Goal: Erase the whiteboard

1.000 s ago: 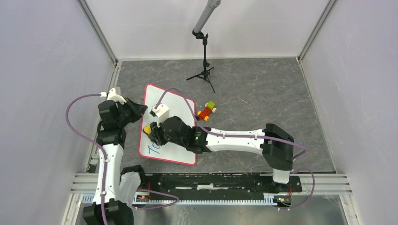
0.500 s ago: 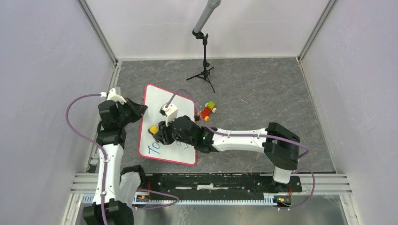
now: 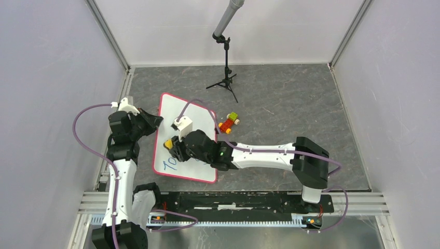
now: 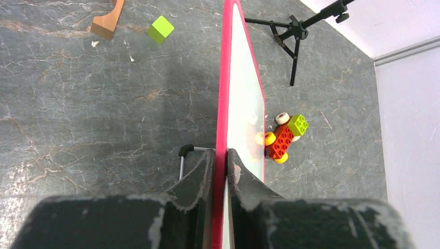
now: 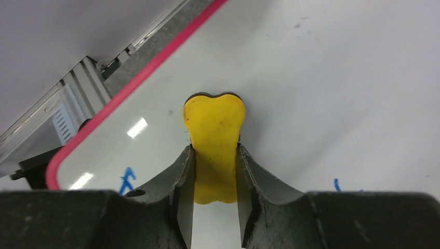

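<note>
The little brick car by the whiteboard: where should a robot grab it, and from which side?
Probably from above, pinching the brick car across its red-orange body or the square green brick at one end: those sides look flat and parallel. The round wheels stick out and would likely slip. It lies on the table, close beside the whiteboard, so a sideways approach looks cramped.

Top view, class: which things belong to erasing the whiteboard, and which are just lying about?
Belong: whiteboard, blue writing, yellow eraser in the right hand, left hand clamping the board's edge.
Lying about: brick toy car, microphone stand, green cube, wooden piece.
</note>
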